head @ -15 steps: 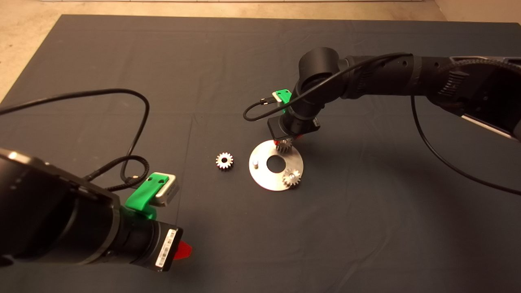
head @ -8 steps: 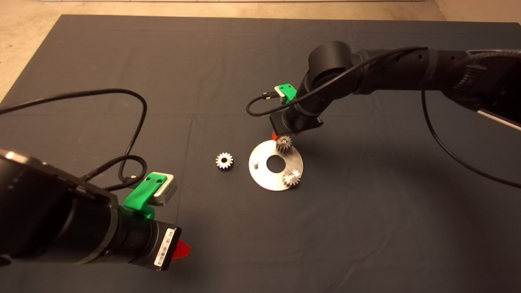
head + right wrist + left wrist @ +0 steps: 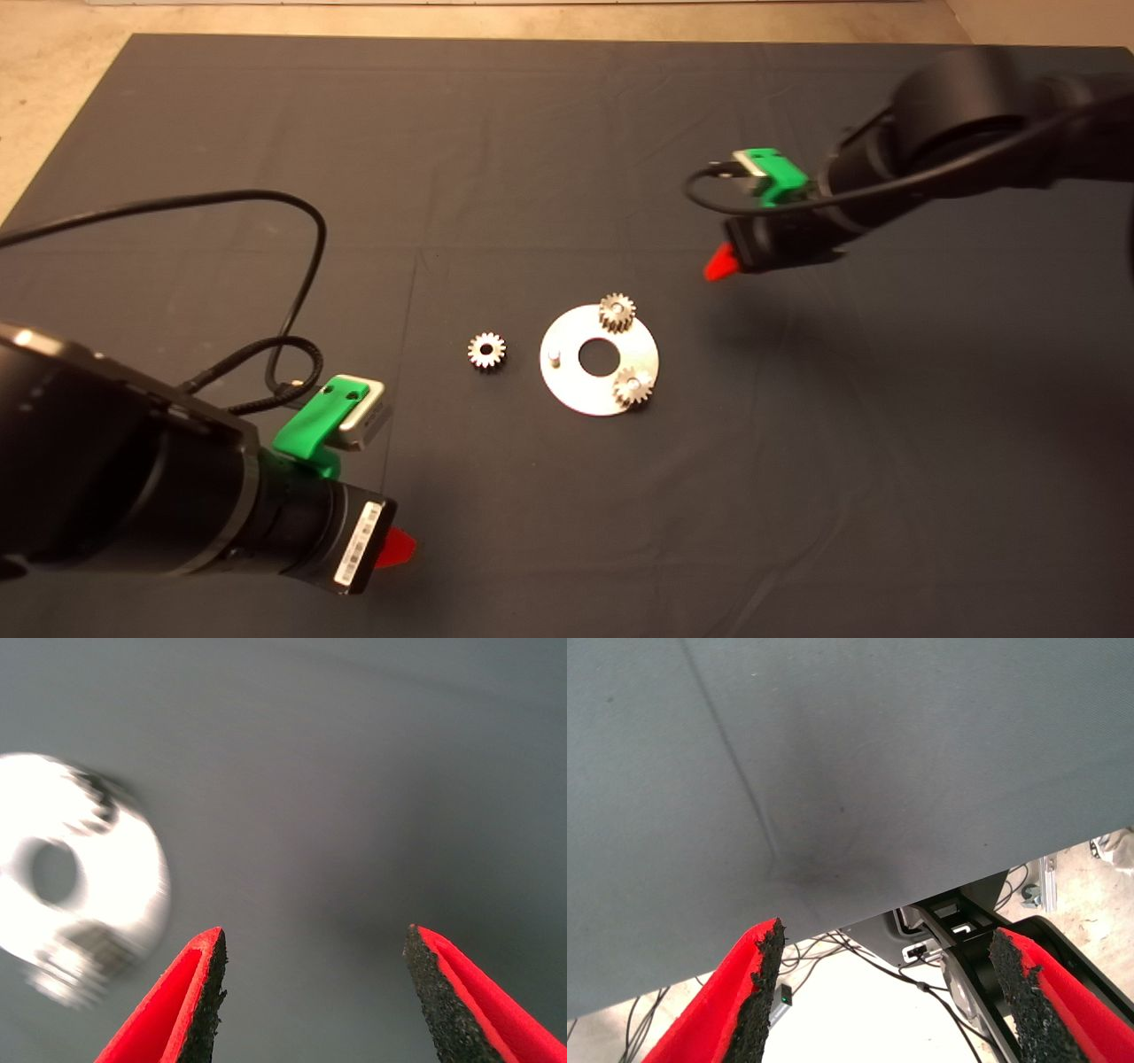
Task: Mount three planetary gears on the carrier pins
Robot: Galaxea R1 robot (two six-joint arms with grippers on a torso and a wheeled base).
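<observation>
A flat silver disc (image 3: 576, 390) with a centre hole lies mid-mat. Two planetary gears sit on carrier pins: one (image 3: 617, 312) at the disc's far edge, one (image 3: 633, 386) at its near right. One carrier pin (image 3: 554, 357) on the disc's left stands bare. A third gear (image 3: 486, 350) lies on the mat just left of the disc. My right gripper (image 3: 719, 264) hovers open and empty to the upper right of the disc; the disc (image 3: 133, 877) shows blurred in the right wrist view. My left gripper (image 3: 394, 549) waits open at the lower left.
A black cable (image 3: 301, 266) loops over the mat's left side. The mat's far edge meets a pale floor (image 3: 53, 71). The left wrist view shows the mat edge (image 3: 833, 771) with cables and the robot base beyond it.
My right gripper let go of the gear on the far pin, opened, and drew back up and to the right. The left arm has not moved.
</observation>
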